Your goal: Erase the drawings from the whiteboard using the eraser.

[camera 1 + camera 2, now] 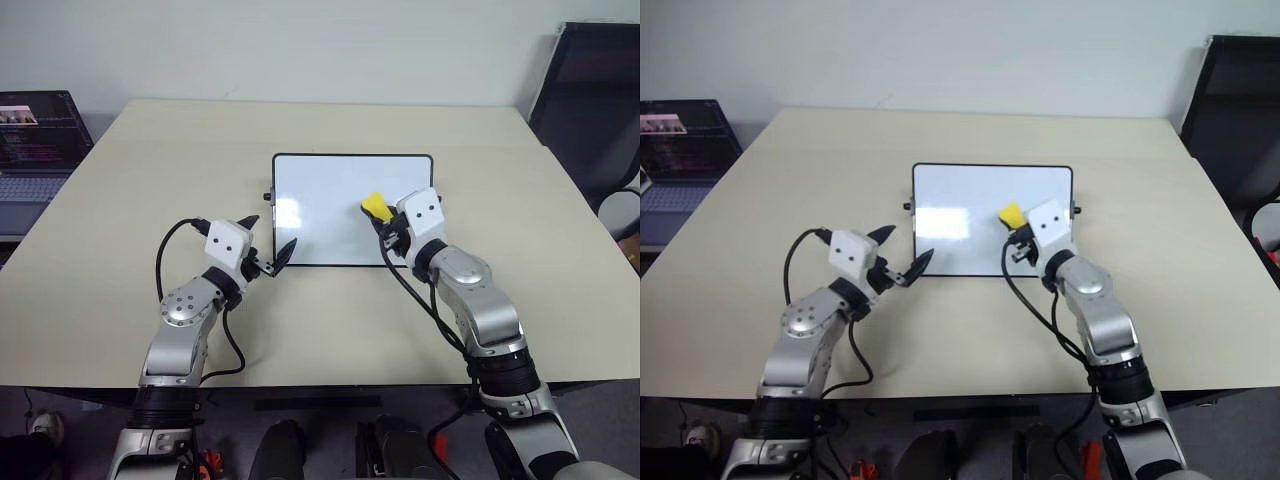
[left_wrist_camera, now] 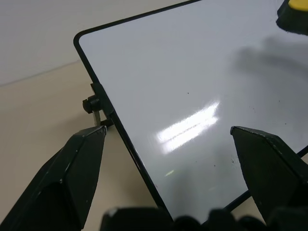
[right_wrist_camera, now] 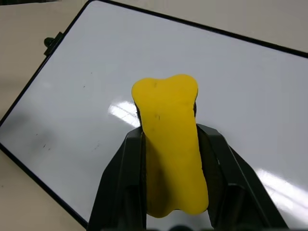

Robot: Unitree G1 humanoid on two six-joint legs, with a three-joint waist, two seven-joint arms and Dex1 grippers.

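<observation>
Eraser between tool fingers (clamped)

Head views overlook whiteboard; wrist views close.

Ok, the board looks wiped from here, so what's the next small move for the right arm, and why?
Probably lift the right gripper off and set the eraser on the table beside the board. The whiteboard shows no marks apart from a few faint specks, the gripper grips the yellow block above the board's right part, and the open left gripper straddles the near left corner.
</observation>
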